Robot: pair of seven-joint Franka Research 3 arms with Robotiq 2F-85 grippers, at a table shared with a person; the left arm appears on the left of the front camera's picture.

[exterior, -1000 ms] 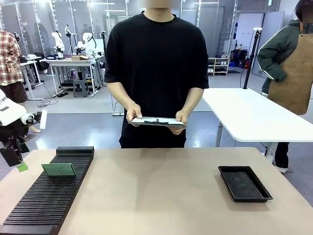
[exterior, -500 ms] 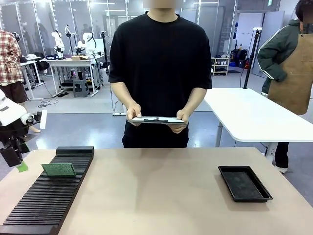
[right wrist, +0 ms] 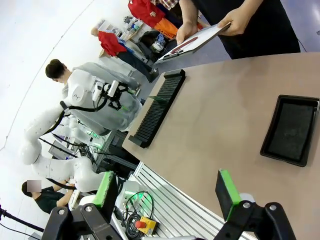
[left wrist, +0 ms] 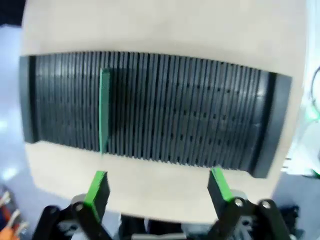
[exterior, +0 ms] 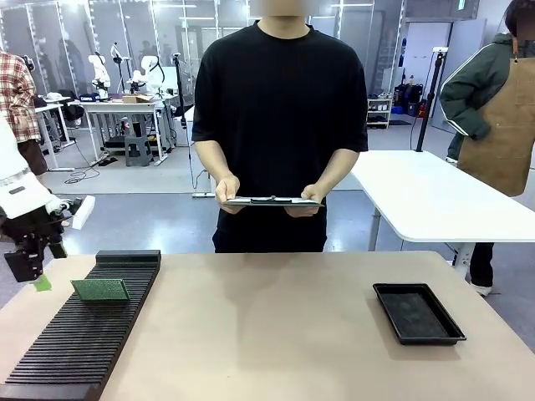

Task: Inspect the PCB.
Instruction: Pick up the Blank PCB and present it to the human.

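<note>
One PCB (exterior: 100, 289) stands on its edge in a slot of the black rack (exterior: 75, 351), at the left side of the counter (exterior: 276, 334). The left end effector (left wrist: 157, 181) hovers near it, wide apart and empty; the right end effector (right wrist: 166, 185) is also wide and empty. I think a badly aligned approach could hit the ribs, or the thin board could slip from the pads.

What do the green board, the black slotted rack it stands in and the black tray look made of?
The green board looks like thin rigid circuit laminate, likely fibreglass, matte with fine speckled patterning; it is a very thin line edge-on in the left wrist view. The slotted rack looks like matte black plastic, probably moulded, with even ribs and no shine. The tray is probably black plastic too, with a smooth rim and a duller floor.
</note>
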